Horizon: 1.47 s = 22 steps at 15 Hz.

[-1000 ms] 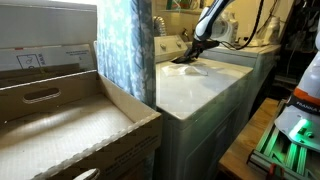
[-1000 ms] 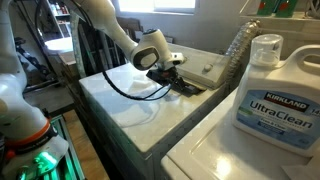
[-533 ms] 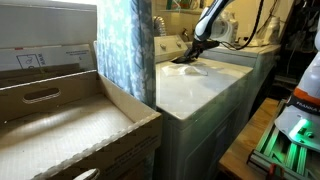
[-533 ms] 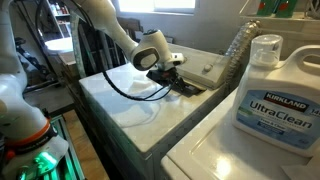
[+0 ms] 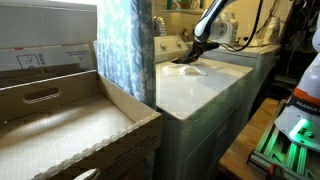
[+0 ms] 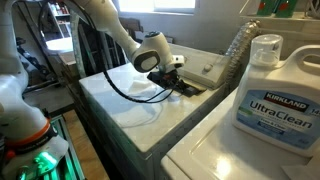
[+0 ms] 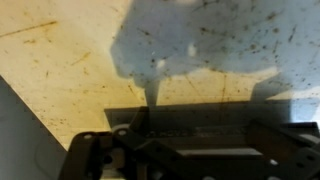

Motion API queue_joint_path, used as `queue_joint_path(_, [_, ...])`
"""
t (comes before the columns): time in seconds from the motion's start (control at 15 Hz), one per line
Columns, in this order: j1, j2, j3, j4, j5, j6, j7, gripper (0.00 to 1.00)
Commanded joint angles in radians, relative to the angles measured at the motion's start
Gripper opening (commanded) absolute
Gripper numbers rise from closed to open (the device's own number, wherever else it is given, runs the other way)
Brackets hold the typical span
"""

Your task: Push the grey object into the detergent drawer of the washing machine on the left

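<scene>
no visible change: claw (image 6: 172, 73) remains at the washing machine (image 6: 125, 115) rear edge, over the grey object (image 6: 187, 86). claw open. push probably stalled or finished.

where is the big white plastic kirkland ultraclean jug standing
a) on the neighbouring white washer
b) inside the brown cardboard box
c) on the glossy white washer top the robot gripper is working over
a: in an exterior view the white plastic Kirkland UltraClean jug stands on the nearer white washer, while the black robot gripper is low over the rear of the other washer's glossy white top.
</scene>
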Motion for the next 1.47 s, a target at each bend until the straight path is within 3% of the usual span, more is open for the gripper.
queue_joint_path(0.0, [-0.033, 0.085, 0.037, 0.095, 0.030, 0.061, -0.055, 1.00])
queue_joint_path(0.53, [-0.058, 0.155, 0.067, 0.178, 0.014, 0.077, -0.067, 1.00])
queue_joint_path(1.4, [-0.048, 0.150, 0.041, 0.222, 0.037, 0.045, -0.003, 1.00])
